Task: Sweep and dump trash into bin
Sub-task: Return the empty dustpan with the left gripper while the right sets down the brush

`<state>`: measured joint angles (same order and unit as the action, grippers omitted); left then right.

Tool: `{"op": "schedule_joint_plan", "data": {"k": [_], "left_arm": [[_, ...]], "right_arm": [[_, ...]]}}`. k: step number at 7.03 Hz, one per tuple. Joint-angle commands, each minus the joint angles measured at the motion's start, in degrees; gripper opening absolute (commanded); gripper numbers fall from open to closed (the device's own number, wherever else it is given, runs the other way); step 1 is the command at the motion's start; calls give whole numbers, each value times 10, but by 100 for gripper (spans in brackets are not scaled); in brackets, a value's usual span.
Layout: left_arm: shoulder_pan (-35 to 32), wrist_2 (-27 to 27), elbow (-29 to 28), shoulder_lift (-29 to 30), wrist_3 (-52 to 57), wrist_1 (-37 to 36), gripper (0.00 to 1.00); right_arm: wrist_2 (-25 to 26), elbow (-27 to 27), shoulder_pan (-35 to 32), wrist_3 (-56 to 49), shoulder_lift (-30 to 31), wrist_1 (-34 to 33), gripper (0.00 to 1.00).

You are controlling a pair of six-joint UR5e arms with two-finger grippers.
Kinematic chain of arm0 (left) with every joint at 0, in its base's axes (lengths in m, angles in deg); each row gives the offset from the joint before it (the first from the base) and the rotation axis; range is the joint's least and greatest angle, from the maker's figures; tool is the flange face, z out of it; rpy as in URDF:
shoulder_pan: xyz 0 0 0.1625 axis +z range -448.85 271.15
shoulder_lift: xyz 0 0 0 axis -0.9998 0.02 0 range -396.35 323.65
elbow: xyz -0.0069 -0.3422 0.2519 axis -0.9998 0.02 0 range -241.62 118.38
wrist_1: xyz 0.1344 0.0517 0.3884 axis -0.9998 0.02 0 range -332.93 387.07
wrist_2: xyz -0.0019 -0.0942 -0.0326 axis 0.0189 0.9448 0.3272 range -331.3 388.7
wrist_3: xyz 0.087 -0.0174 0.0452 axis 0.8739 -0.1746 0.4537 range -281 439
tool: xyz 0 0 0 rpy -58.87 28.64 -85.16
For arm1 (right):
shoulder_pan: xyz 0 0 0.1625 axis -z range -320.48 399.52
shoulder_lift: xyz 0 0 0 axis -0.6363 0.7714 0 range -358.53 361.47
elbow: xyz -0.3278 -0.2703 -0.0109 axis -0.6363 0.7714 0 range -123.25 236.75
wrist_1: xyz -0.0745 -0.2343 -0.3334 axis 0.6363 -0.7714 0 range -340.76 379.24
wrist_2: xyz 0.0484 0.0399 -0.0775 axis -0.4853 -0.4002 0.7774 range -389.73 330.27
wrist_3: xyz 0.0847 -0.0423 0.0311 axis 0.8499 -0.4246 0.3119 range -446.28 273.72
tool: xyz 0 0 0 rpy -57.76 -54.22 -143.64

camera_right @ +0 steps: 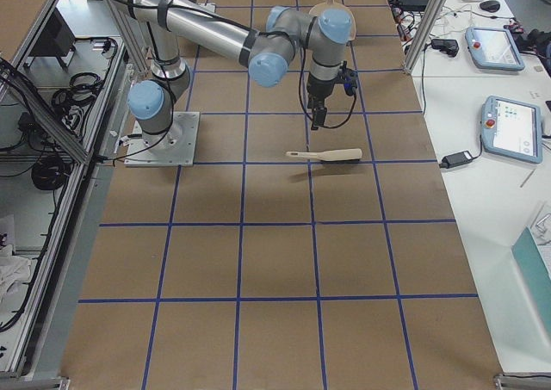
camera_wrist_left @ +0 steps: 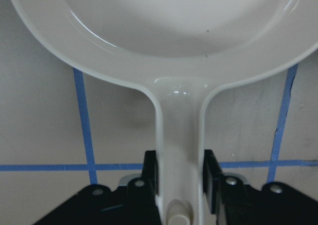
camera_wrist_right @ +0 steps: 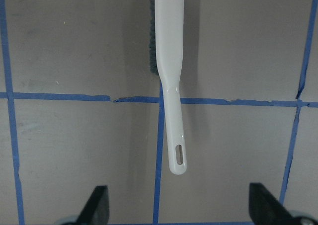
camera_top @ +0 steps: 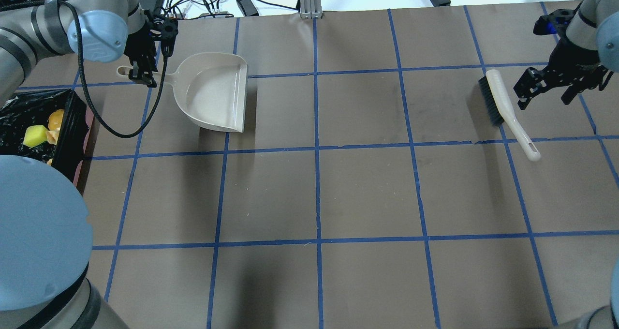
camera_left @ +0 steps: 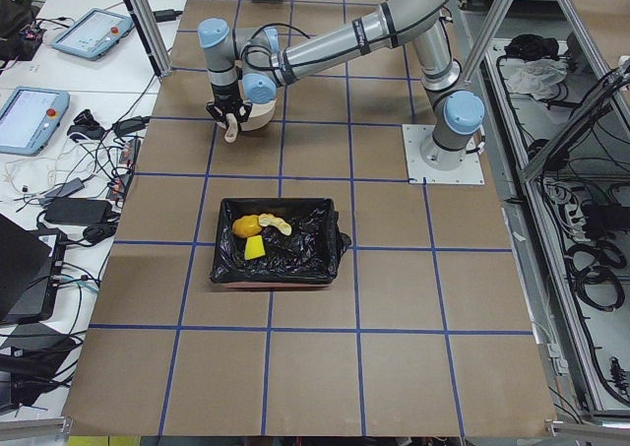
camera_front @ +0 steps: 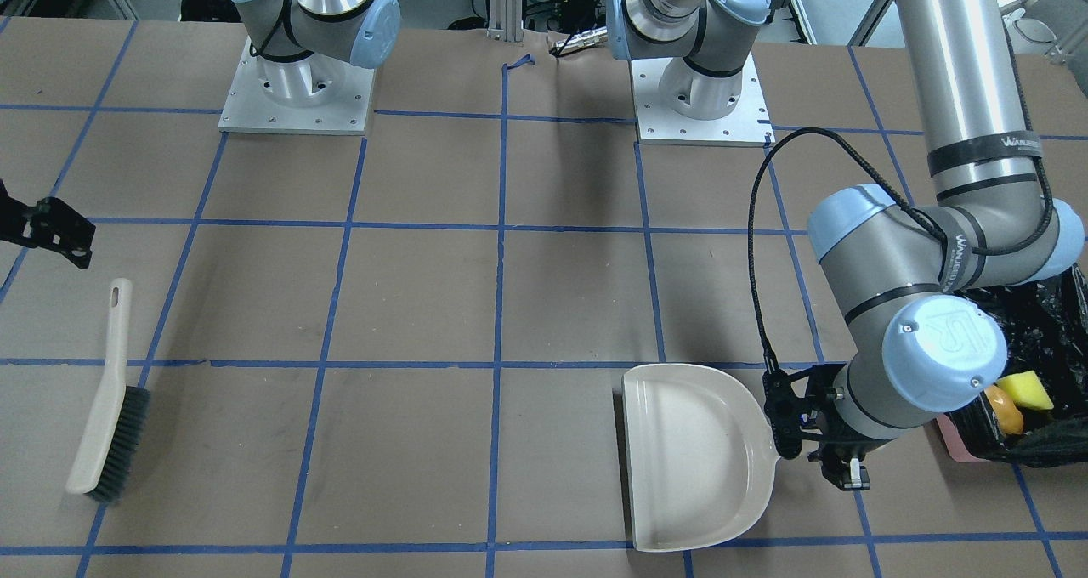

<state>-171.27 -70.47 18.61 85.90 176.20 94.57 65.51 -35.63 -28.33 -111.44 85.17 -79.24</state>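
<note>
A brown paper-covered table (camera_top: 367,193), ruled into squares by blue tape, fills every view. The trash (camera_left: 258,231) lies in the bin (camera_left: 320,259), a pink box lined with crinkled black plastic at the left edge of the overhead view. The yellow-brown potato (camera_left: 243,226), the tan curved piece (camera_left: 277,223) and the yellow sponge block (camera_top: 35,135) sit close together on the liner. Just above the bin in that view, at upper left, the beige dustpan (camera_top: 213,94) is held above the paper with its handle pointing toward the frame's left edge. My left gripper (camera_wrist_left: 180,183) is closed on that handle, a black pad (camera_wrist_left: 150,178) pressed against each side. Far across, at upper right, the brush (camera_top: 503,109) lies on the table, head toward the top and handle toward the lower right. My right gripper (camera_top: 544,96) hangs just beside it with its fingers spread wide. In its wrist view the handle's slotted end lies between them, untouched.
</note>
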Motion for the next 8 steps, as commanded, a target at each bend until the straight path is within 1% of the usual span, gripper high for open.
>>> {"op": "schedule_joint_plan", "data": {"k": [1,2,3,5,6,7,8], "left_arm": [[-14,1,0,22,-3,-29,0],[-18,-1,1,23,-3,-29,0],[-19,-1,1,21,-3,-30,0],[-20,3,5,16,-2,-28,0],[-20,2,12,12,-2,-28,0],[-20,-2,17,10,-2,-28,9],[-20,-3,18,7,-2,-27,23]], "right_arm": [[-1,11,-2,2,71,37,100],[0,9,-3,6,78,45,100],[-1,8,-10,39,78,49,100],[-2,10,-73,105,78,51,100],[-20,9,-103,158,78,51,100],[-33,10,-116,170,78,51,100],[-49,9,-128,178,79,50,100]]}}
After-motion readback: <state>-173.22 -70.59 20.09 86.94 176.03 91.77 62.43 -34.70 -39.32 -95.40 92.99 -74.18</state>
